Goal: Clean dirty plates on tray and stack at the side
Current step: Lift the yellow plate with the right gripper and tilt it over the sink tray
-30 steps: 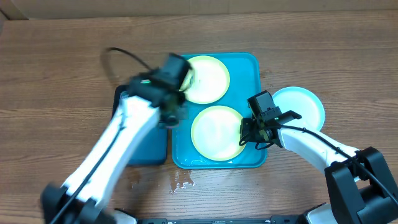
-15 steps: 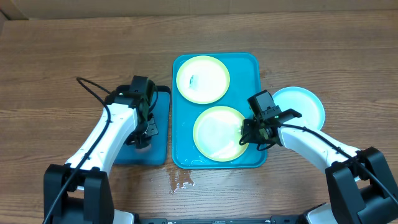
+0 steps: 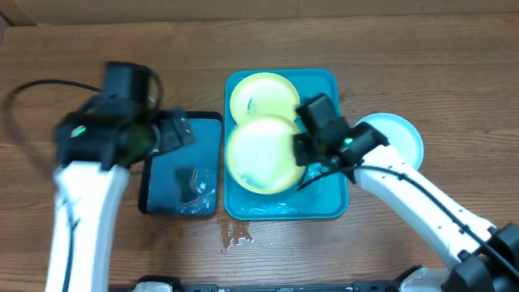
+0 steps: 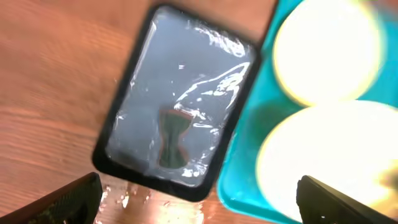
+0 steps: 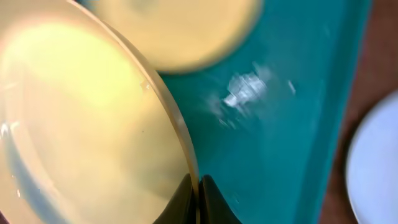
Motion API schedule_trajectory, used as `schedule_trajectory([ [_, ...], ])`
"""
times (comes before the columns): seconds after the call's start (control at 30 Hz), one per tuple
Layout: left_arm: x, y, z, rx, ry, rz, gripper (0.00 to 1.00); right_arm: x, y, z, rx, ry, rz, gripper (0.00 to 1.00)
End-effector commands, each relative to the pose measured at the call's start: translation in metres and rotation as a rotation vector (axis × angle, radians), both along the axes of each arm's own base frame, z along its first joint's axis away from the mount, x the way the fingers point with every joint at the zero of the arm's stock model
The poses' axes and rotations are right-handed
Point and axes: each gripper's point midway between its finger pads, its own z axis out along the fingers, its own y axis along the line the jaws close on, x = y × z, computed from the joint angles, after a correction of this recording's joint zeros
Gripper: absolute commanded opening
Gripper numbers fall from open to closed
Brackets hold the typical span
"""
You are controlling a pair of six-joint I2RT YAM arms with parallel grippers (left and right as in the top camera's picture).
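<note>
Wooden bench [image 3: 405, 49] with a large turquoise tray [image 3: 328, 203] at its centre. Just left of the tray stands a smaller black-rimmed tray [image 3: 209, 138], its floor wet. Inside the large tray, one yellow-green plate [image 3: 259, 91] lies at the far end. A second yellow-green plate [image 3: 258, 158] is tilted over the near half and overlaps the first in the overhead view. A light blue plate [image 3: 401, 138] rests on the bench just right of the tray. Right gripper [image 5: 198, 196]: fingers pinching the tilted plate's right rim. Left gripper [image 3: 177, 134]: fingers spread wide, above the smaller tray. A dark sponge [image 4: 173, 138] lies in the smaller tray.
</note>
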Motion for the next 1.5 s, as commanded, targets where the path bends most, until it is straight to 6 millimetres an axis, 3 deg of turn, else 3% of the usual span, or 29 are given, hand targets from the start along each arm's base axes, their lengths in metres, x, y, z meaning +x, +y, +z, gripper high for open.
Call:
schedule_trajectory([
  [0.0,-0.016,0.001,0.062,-0.015,-0.17,-0.015,1.0,0.002,0.043,0.049,0.015,-0.192,0.142,0.04],
  [0.1,-0.041,0.003,0.099,-0.023,-0.274,-0.014,1.0,-0.002,0.086,0.067,0.052,-0.322,0.196,0.04],
  [0.3,-0.076,0.006,0.123,-0.029,-0.379,-0.014,1.0,-0.001,0.124,0.063,-0.04,-0.501,0.165,0.04],
  [0.47,-0.09,0.007,0.132,-0.033,-0.427,-0.014,1.0,-0.002,0.13,0.056,-0.175,-0.623,0.094,0.04],
  [0.87,-0.09,0.007,0.132,-0.033,-0.428,-0.014,1.0,-0.048,0.143,0.097,-0.382,-0.87,0.127,0.04],
  [1.1,-0.09,0.007,0.132,-0.033,-0.428,-0.014,1.0,-0.066,0.147,0.116,-0.382,-0.955,0.064,0.04],
  [1.47,-0.09,0.007,0.132,-0.033,-0.428,-0.014,1.0,-0.069,0.148,0.117,-0.395,-0.963,0.081,0.04],
])
